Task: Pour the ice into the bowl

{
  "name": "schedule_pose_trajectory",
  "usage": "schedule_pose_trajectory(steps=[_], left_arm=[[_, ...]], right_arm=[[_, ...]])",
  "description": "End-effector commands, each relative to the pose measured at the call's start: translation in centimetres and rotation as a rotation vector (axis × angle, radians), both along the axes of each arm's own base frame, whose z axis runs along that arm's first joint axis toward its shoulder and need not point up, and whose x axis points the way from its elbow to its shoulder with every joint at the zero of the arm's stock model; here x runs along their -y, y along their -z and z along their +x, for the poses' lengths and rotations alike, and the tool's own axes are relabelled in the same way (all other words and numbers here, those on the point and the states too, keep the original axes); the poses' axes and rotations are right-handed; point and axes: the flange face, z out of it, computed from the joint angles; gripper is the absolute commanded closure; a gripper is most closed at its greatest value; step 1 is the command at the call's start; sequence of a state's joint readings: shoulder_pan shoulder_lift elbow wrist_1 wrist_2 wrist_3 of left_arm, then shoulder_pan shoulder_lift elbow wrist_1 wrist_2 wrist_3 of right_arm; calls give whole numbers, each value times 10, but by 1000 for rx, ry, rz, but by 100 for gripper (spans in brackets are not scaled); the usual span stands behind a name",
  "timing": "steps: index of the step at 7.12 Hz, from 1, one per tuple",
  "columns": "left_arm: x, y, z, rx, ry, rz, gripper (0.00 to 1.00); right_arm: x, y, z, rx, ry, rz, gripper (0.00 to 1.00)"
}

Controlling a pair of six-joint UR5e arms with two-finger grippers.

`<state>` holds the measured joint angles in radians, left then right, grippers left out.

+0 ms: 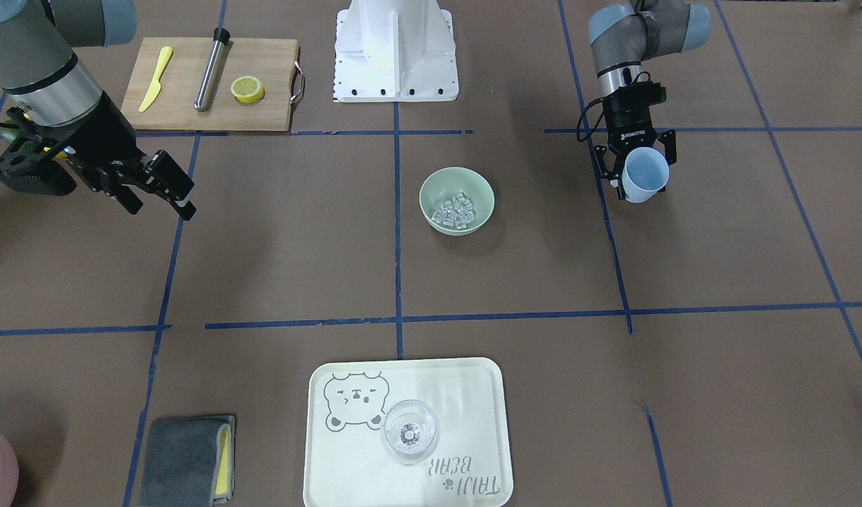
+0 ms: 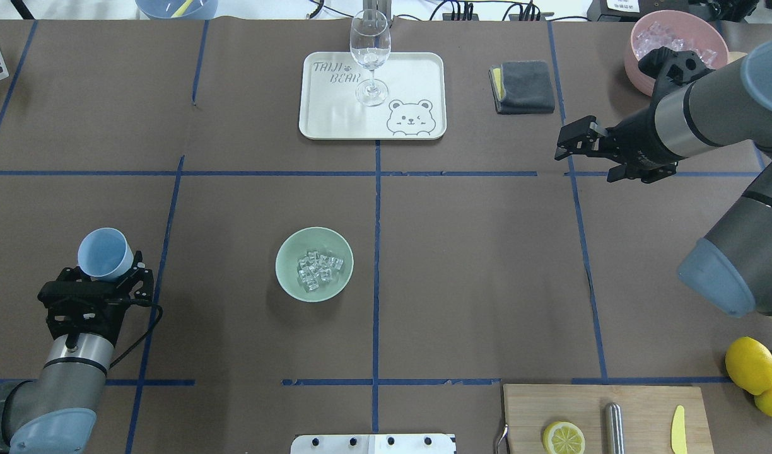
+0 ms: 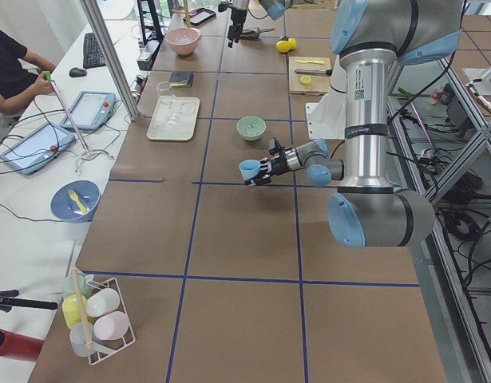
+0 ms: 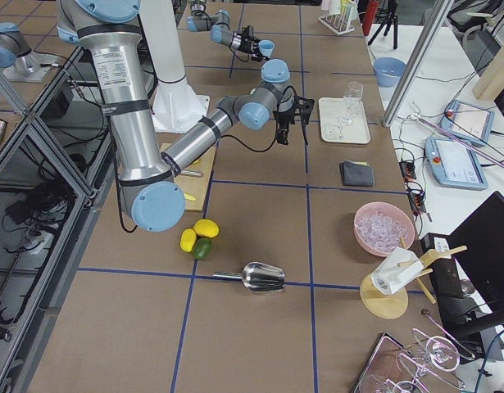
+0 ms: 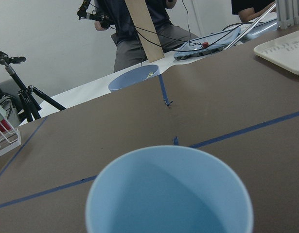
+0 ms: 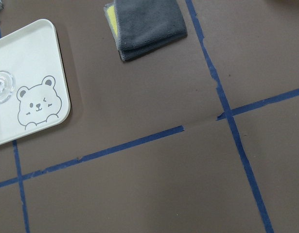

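Some ice is sitting in the mint-green bowl [image 2: 284, 280] near the middle of the table. Left gripper [image 2: 106, 272] is clamped round a light blue cup [image 2: 103, 253], off to the side and well apart from the bowl, and the cup looks empty inside. Right gripper [image 2: 561, 146] hovers near the grey cloth [image 2: 521, 86], jaws spread, nothing in them.

brown table [image 2: 487, 265] with bowl [image 2: 290, 281], tray [image 2: 417, 70], board [image 2: 530, 405]
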<state>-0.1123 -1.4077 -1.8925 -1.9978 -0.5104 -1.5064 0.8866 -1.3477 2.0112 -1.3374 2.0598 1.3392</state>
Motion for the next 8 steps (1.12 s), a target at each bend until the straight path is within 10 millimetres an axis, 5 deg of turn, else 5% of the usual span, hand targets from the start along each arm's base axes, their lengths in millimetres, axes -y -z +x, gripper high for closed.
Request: schedule_pose_trajectory(steps=[1,3,4,6,8], left_arm=[[2,-28,-15,-109,22,4,100],[-3,-68,-66,-237,3,37,100],[-2,-65,-81,-298,-38,90,100],[6,-126,-88,-194,-29,95,100],[15,-129,-91,-188,-6,96,100]], right_arm=[[0,1,0,1,-1,2,0],[-1,4,1,4,-2,7,0],[-1,4,2,4,-3,9,0],[-2,4,2,2,-7,11,0],[-1,3,0,-1,-7,9,0]])
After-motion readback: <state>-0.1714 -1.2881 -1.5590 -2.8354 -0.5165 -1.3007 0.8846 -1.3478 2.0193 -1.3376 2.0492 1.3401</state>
